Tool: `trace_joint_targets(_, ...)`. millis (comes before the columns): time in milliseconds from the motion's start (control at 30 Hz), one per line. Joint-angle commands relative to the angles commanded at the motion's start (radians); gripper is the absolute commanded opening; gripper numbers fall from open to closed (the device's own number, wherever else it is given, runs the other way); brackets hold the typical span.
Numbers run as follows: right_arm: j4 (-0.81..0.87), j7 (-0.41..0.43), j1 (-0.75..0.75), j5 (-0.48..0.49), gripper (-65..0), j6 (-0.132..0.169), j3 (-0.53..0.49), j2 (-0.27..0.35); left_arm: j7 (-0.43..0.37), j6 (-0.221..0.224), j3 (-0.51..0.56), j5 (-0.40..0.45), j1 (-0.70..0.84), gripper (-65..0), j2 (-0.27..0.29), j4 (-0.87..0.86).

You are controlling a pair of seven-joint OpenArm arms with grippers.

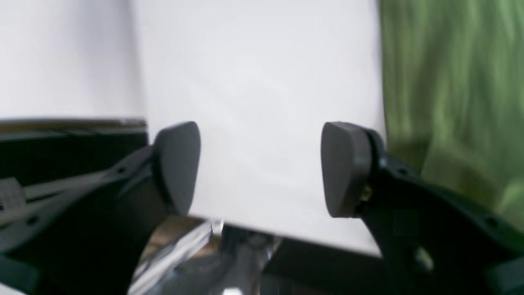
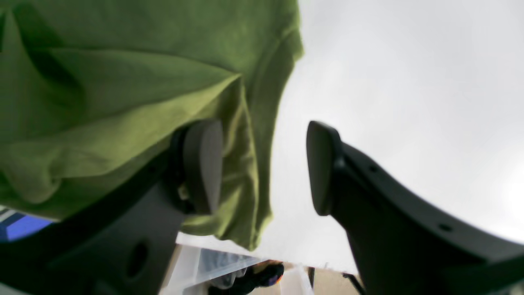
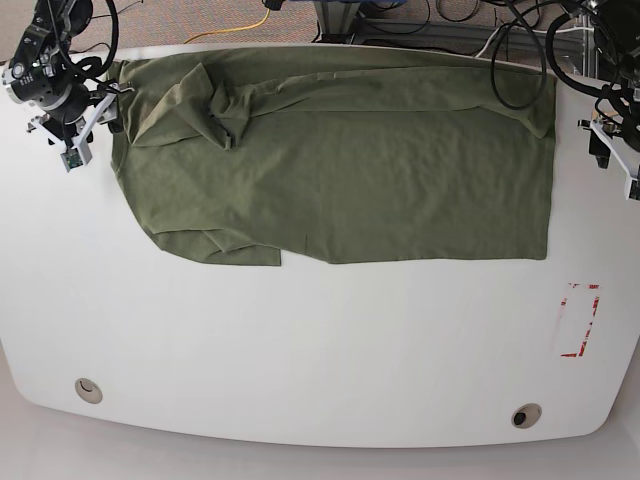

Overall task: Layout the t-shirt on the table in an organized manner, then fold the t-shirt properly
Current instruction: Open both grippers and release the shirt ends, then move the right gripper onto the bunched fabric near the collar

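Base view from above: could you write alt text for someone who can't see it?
An olive-green t-shirt lies spread across the far half of a white table, partly flattened, with bunched folds near its left end. The right gripper sits at the shirt's left edge, the left gripper just off its right edge. A red tape outline marks the table's right side.

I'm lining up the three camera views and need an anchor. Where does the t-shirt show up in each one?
Left wrist: the t-shirt fills the right edge as a blurred strip.
Right wrist: it covers the upper left, its hem hanging down between the open jaws.
Base: it lies spread across the far half of the table, one end bunched.
Shared landmark: the white tabletop beside the cloth's edge.
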Motion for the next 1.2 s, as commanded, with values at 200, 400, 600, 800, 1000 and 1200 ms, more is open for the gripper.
trace_joint_targets(200, 0.000, -0.018, 0.000, 0.000, -33.1, 0.000, -0.040, -0.068, 0.000, 0.000, 0.017, 0.000, -0.011, -24.3, 0.000, -0.003)
trace_joint_targets(400, 0.015, -0.021, -0.032, 0.012, -33.1, 0.000, -0.161, -0.083, -0.005, 0.000, 0.066, 0.002, -0.003, -24.4, 0.000, -0.031)
trace_joint_targets(600, 0.021, -0.023, -0.037, 0.069, -33.1, 0.000, -0.178, -0.117, -0.005, 0.000, 0.071, 0.002, -0.005, -24.4, 0.000, -0.038)
trace_joint_targets(800, 0.021, -0.025, -0.034, 0.077, -33.1, 0.000, -0.183, -0.118, -0.005, 0.000, 0.072, 0.002, -0.009, -24.4, 0.000, -0.051)
trace_joint_targets(1000, 0.037, -0.025, -0.021, 0.077, -33.0, 0.000, -0.178, -0.114, -0.006, 0.000, 0.074, 0.002, -0.009, -24.4, 0.000, -0.101)
trace_joint_targets(1200, 0.043, -0.060, -0.014, 0.072, -33.0, 0.000, -0.178, -0.115, -0.081, 0.000, 0.074, 0.002, -0.003, -24.6, 0.000, -0.146)
